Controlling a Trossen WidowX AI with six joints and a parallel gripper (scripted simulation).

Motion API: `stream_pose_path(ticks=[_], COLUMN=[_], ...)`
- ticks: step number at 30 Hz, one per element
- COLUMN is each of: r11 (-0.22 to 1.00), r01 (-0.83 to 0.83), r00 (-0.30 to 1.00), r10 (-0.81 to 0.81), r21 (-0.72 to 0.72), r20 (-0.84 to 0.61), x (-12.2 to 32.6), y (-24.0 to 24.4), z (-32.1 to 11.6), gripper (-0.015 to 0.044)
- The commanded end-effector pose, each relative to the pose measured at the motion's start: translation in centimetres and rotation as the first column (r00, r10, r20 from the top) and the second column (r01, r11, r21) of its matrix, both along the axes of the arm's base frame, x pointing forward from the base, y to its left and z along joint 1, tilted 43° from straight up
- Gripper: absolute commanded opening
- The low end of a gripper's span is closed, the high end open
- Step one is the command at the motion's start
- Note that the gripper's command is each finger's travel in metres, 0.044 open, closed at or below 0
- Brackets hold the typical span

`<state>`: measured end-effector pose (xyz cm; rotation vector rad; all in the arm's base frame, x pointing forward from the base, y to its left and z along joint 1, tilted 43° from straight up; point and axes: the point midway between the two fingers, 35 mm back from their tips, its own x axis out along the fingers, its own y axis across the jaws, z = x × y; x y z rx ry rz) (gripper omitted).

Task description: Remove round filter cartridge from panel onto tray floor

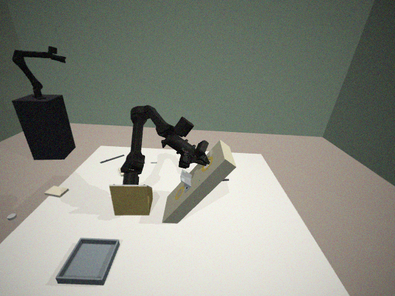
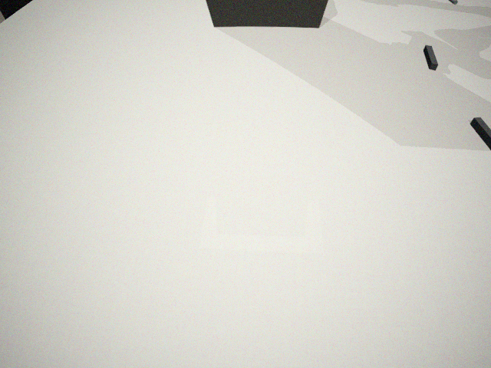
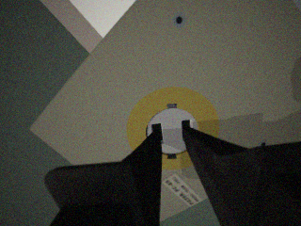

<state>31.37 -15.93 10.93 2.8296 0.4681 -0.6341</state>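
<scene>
My gripper [image 1: 206, 163] [image 3: 170, 132] is at the upper part of the tilted service panel [image 1: 203, 178] [image 3: 94, 104], facing the round filter cartridge [image 1: 206, 166] [image 3: 173, 116]. My fingers stand partly spread, with a narrow gap between their tips, and pinch nothing. In the wrist view the tips overlap the cartridge's pale face toward its 9 and 3 o'clock sides; I cannot tell how deep they reach into its slots.

The cartridge is seated in the panel, inside a yellow ring [image 3: 135, 124]. Small dark notches sit at its 12 and 6 o'clock. A printed label [image 3: 186, 189] lies between 5 and 6 o'clock, and a dark hole [image 3: 179, 20] at 12.

In the top view, the tray [image 1: 88, 259] rests on the white table [image 1: 239, 248] [image 2: 238, 178] between 7 and 8 o'clock from me, well apart. A pale angled piece [image 1: 186, 178] stands nearer in that direction, on the panel. At 10 o'clock another arm [image 1: 26, 71] stands on a black pedestal [image 1: 44, 127].
</scene>
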Motion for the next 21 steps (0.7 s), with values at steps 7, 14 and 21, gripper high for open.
stream_pose_path(ticks=[7,14,21], r11=[1.0,1.0,1.0], r01=[0.003,0.003,0.003], r00=[1.0,1.0,1.0], r10=[-0.003,-0.003,-0.003], r21=[0.004,0.004,0.004], r20=[-0.004,-0.004,-0.004], x=[0.51,0.71,0.93], y=[0.14,0.21,0.27], z=[-0.39,-0.49,-0.6], gripper=[0.0099,0.0099,0.0099])
